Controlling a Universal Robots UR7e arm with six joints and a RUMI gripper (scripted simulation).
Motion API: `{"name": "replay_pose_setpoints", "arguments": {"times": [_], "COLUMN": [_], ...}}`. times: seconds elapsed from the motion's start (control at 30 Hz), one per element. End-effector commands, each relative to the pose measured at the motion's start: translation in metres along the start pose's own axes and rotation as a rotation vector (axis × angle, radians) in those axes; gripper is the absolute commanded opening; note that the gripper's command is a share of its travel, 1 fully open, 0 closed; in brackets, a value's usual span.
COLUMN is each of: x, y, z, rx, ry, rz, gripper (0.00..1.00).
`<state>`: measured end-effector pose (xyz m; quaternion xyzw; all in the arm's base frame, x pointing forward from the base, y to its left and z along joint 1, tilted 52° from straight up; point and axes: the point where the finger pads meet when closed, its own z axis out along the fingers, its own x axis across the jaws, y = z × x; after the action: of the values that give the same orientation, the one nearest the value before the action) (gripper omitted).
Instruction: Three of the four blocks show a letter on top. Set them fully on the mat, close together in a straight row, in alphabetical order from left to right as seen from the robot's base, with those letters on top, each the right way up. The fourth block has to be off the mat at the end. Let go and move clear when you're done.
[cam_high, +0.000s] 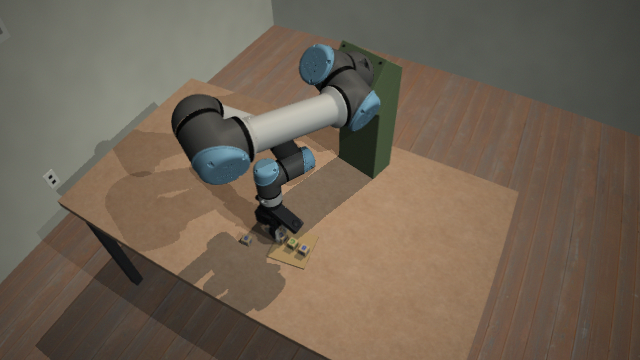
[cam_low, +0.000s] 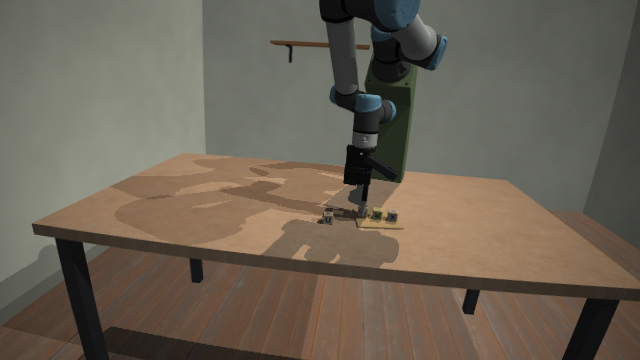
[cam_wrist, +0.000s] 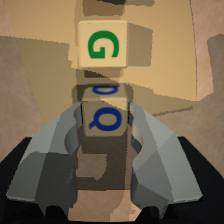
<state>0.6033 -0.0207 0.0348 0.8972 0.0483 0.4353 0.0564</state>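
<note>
My gripper (cam_wrist: 105, 103) is shut on a tan block with a blue Q on top (cam_wrist: 103, 120). It holds the block low at the near-left edge of the tan mat (cam_high: 294, 250); I cannot tell whether the block touches the mat. Beside it on the mat sits a block with a green G on top (cam_wrist: 100, 46), also seen in the top view (cam_high: 291, 243). A third block with a blue mark (cam_high: 303, 248) stands past the G block, in line with it. A fourth block (cam_high: 245, 240) (cam_low: 328, 216) lies off the mat to the left and shows a blue U on its side.
The green robot pedestal (cam_high: 370, 110) stands at the table's back edge. The arm's elbow (cam_high: 210, 140) hangs over the left half of the table and casts large shadows. The table's front edge is close to the mat.
</note>
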Motion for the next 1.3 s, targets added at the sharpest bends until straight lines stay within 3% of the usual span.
{"name": "replay_pose_setpoints", "arguments": {"times": [0.0,1.27], "x": [0.0004,0.0004], "y": [0.0000,0.0000], "z": [-0.0003,0.0039], "rx": [0.000,0.000], "ry": [0.001,0.001], "rz": [0.000,0.000], "gripper": [0.09,0.09]}}
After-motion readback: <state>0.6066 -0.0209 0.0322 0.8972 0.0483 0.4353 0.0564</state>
